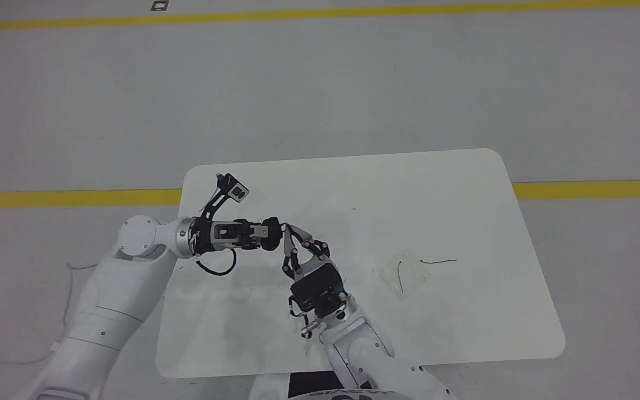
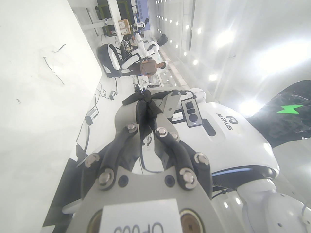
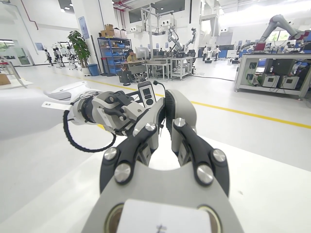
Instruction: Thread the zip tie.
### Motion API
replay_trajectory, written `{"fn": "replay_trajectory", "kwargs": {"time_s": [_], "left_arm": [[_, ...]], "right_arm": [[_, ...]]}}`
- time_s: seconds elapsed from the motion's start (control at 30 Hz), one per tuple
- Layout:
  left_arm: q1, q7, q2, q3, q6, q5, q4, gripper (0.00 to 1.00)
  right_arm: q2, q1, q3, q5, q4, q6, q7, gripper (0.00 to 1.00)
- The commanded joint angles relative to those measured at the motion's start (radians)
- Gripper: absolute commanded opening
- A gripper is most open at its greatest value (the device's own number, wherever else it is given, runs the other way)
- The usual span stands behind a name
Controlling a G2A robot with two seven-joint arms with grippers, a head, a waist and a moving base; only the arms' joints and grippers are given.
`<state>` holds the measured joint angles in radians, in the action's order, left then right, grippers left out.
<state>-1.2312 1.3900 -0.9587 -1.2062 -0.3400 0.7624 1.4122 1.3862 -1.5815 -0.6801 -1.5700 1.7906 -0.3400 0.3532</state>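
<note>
Both pincers hang well above the surface [image 1: 450, 200], nose to nose: the left pincer [image 2: 145, 105] sits right against the right pincer [image 3: 166, 107], tips practically touching. The right pincer's fingers are pressed together on the zip tie [image 3: 161, 128], a thin black strand pinched between the pads. One end pokes out past the tips and the rest trails back toward the wrist. The left pincer's fingers are closed as well, with something dark bunched at their tips. I read that as another part of the same tie, though the pinch itself is hard to make out. Held in mid-air and this close, it looks like the alignment stage, 1 end steadied so the tail can be fed through the head. The catch is the crowding: right at the right pincer, the fingers of both mask the tie's ends, so the slot is tough to spot. Well apart from the right pincer, 2 loose black strands [image 1: 438, 262] lie flat on the surface, likely spare ties, and they block nothing.
</note>
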Motion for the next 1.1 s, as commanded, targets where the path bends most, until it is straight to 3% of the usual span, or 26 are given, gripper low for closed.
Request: {"fn": "replay_trajectory", "kwargs": {"time_s": [0.0,0.5,0.53,0.57,1.07], "left_arm": [[0.0,0.0,0.0,0.0,0.0,0.0,0.0,0.0],[0.0,0.0,0.0,0.0,0.0,0.0,0.0,0.0],[0.0,0.0,0.0,0.0,0.0,0.0,0.0,0.0],[0.0,0.0,0.0,0.0,0.0,0.0,0.0,0.0],[0.0,0.0,0.0,0.0,0.0,0.0,0.0,0.0]], "right_arm": [[0.0,0.001,0.001,0.0,-0.002,0.0,-0.003,0.0],[0.0,0.0,0.002,0.0,-0.01,0.0,-0.016,0.0],[0.0,0.001,0.004,0.0,-0.011,0.0,-0.02,0.32],[-0.001,0.002,0.004,0.0,-0.01,0.0,-0.022,1.0],[-0.036,-0.103,-0.079,0.0,0.064,0.0,0.119,1.0]]}}
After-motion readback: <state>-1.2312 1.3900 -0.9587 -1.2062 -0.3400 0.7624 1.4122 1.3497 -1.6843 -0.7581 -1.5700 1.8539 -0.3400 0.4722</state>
